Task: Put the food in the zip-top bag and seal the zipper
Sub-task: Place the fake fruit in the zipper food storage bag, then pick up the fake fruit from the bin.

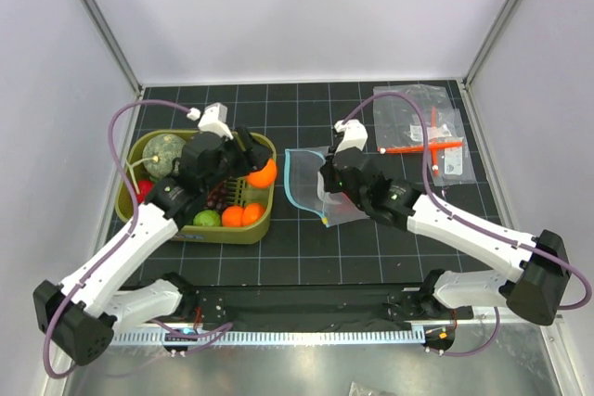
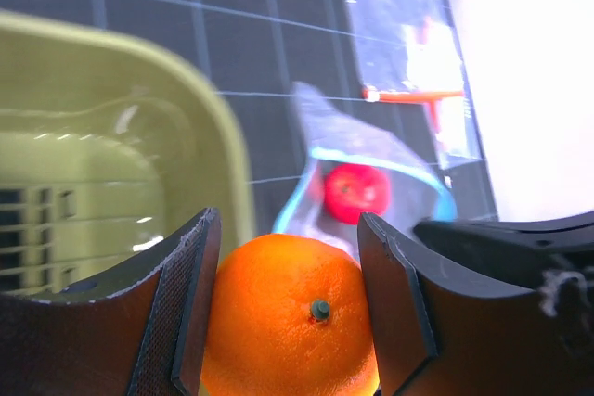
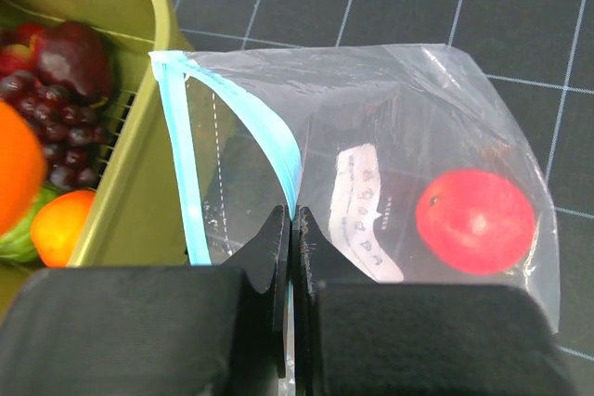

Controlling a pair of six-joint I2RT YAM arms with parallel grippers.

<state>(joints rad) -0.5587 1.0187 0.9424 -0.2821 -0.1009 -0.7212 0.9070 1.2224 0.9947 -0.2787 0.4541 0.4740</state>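
Our left claw [image 2: 288, 227] is clamped on an orange [image 2: 288, 317], raised at the basket [image 2: 225, 141] rim facing the zip-top bag [image 3: 371, 118] mouth. Our right claw [image 3: 290, 229] is pinched tight on one lip of the bag at the zipper [image 3: 179, 155], propping the mouth open toward the basket for loading. The red fruit [image 3: 475, 222] sits inside already, zipper unsealed.

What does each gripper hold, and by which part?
The left gripper clamps an orange by its sides; the right gripper pinches the zip-top bag at its zipper.
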